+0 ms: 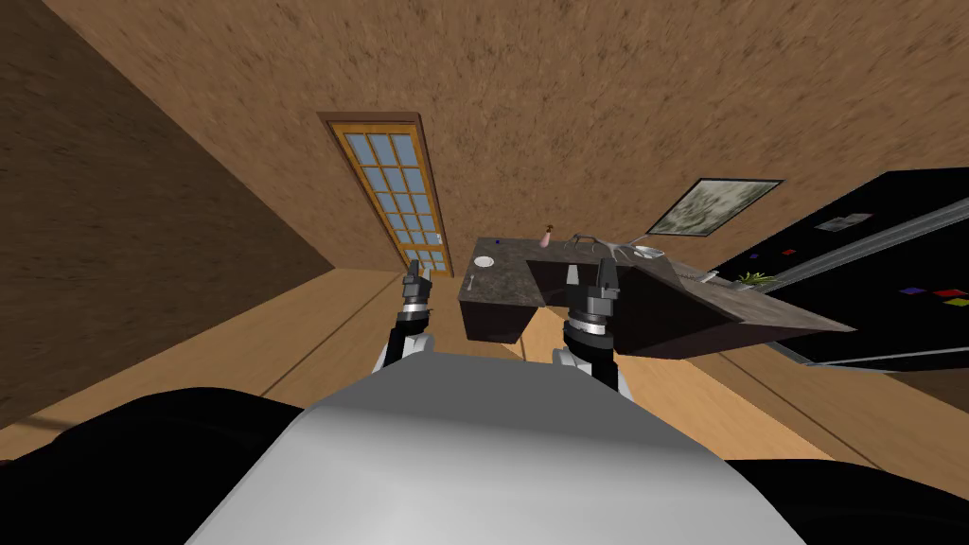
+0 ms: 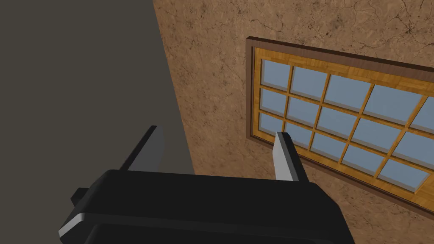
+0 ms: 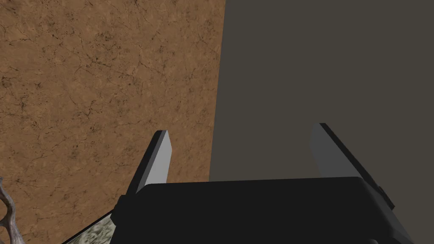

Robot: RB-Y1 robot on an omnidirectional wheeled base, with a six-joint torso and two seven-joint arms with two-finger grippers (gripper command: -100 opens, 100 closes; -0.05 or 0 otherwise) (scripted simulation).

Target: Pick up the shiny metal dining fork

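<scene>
The robot stands well apart from the dark L-shaped desk [image 1: 506, 274], so the step in hand seems to be the approach, and no reach is begun yet. The left gripper [image 2: 218, 131] and the right gripper [image 3: 240, 129] are both released, with fingers spread and nothing between them. The fork [image 1: 470, 281] is probably the thin pale thing near the white plate [image 1: 484, 261] on the desk, too small to be sure. The next move calls for driving closer before one gripper goes down over it.
</scene>
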